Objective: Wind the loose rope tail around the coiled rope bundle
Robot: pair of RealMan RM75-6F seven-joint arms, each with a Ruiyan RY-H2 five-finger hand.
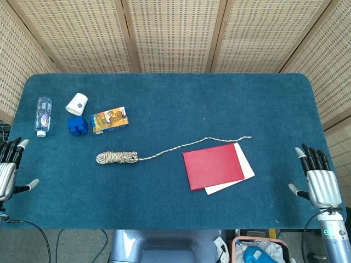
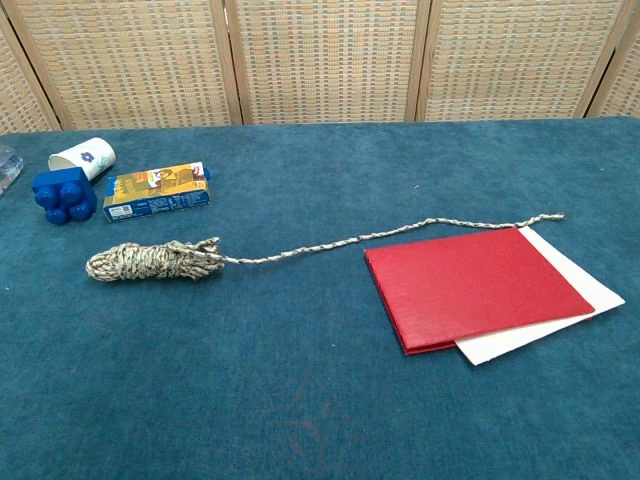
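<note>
A speckled beige coiled rope bundle (image 1: 116, 158) (image 2: 152, 260) lies left of the table's middle. Its loose tail (image 1: 192, 146) (image 2: 400, 234) runs right and slightly away, its end passing just beyond the top edge of a red folder (image 1: 213, 166) (image 2: 476, 287). My left hand (image 1: 10, 171) hangs at the table's left edge with fingers apart, holding nothing. At the right edge my right hand (image 1: 318, 181) also stands with fingers apart and empty. Both hands are far from the rope. The chest view shows neither hand.
The red folder lies on a white sheet (image 1: 245, 167) (image 2: 560, 320). At the back left stand a water bottle (image 1: 43, 115), a tipped white paper cup (image 1: 77, 103) (image 2: 82, 158), a blue toy block (image 1: 77, 125) (image 2: 63, 196) and a small colourful box (image 1: 109, 120) (image 2: 157, 191). Blue cloth covers the table (image 1: 164, 98).
</note>
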